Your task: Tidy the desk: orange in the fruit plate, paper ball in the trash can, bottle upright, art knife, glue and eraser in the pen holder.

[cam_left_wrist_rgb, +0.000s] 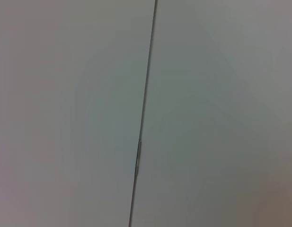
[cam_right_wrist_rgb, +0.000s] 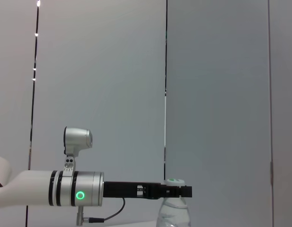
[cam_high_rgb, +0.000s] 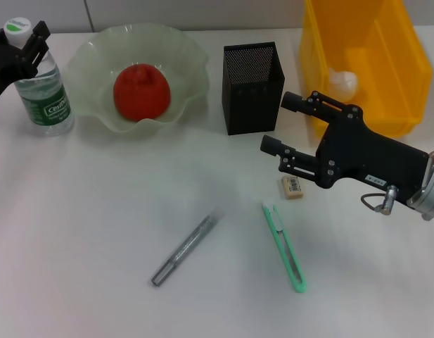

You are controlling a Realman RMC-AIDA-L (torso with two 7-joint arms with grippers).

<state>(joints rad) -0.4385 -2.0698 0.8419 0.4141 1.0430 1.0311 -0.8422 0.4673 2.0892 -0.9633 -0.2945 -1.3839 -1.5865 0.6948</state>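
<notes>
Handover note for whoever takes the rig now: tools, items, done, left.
Left tool: at the neck of the upright bottle, far left; grip unclear.
Right tool: open, above the desk by the eraser.
Done: orange in the fruit plate; paper ball in the trash can; bottle up.
Left: eraser, art knife and glue lie on the desk; all go into the pen holder.

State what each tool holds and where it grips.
Left tool grips the upright bottle at its neck, under the cap. Right tool, open above the eraser, holds nothing.
</notes>
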